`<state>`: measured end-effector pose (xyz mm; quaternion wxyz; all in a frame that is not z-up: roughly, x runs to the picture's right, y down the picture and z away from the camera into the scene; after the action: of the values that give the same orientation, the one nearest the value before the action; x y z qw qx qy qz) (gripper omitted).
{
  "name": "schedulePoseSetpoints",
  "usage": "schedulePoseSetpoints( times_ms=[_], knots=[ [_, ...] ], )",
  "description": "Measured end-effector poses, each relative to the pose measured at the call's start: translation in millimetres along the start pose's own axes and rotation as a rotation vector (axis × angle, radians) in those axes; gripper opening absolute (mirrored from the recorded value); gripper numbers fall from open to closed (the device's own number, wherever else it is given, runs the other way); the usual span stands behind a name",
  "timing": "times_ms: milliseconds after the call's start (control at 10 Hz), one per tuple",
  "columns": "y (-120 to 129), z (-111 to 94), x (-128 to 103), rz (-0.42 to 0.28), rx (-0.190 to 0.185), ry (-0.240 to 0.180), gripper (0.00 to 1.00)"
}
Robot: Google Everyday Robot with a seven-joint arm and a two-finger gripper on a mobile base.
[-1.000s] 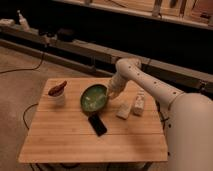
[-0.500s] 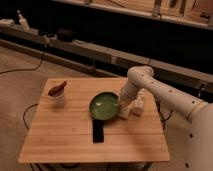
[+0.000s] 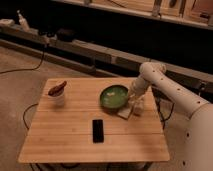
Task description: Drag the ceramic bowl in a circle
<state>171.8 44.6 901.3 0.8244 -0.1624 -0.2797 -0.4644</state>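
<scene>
The ceramic bowl (image 3: 114, 96), round, shallow and glossy green, sits on the wooden table (image 3: 65, 142) at its right rear. My gripper (image 3: 130, 95) comes down from the white arm (image 3: 165, 85) on the right. It is at the bowl's right rim, shut on that rim. The arm's wrist hides the exact contact.
A black phone (image 3: 98, 130) lies flat in front of the bowl, near the table's middle. A small white cup (image 3: 57, 94) with a reddish-brown object stands at the left rear. Two small pale objects (image 3: 131, 109) sit just right of the bowl, under the wrist. A dark shelf runs behind.
The bowl has slid to the right with my gripper, first toward the front, then back toward the rear. It now lies farther from the cup.
</scene>
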Motion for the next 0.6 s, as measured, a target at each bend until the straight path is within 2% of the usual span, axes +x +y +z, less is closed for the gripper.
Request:
schedulePoseSetpoints(
  times_ms=[300,400,600],
  knots=[
    [-37.0,7.0,33.9,0.016,0.006,0.030,0.00],
    [-60.4,12.4,36.1,-0.006,0.008,0.032,0.00],
    [-96.2,24.4,24.8,-0.064,0.007,0.021,0.00]
  ],
)
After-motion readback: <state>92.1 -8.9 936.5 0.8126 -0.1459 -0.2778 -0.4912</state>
